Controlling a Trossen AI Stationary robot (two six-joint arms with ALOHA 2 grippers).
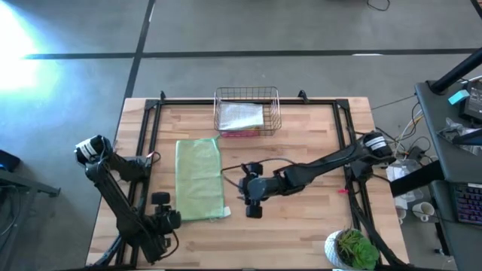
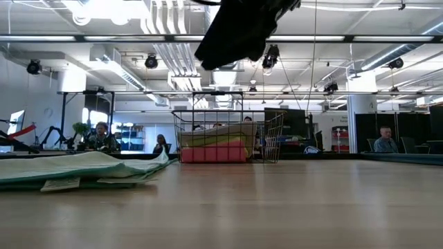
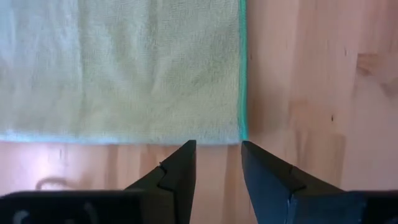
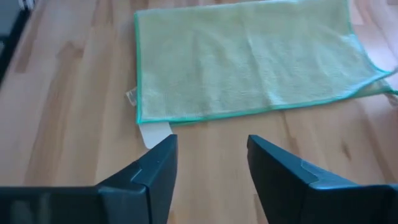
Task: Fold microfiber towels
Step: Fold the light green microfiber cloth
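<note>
Low view alone, towels point(image 2: 214, 146) in basket point(image 2: 273, 142)

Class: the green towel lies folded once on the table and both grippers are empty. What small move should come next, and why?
Probably the left gripper should ease forward and close on the near corner of the green towel. Its fingers are open just short of that edge, and the towel is a long strip, so it likely needs a second fold. The right gripper is open and clear of it.
</note>
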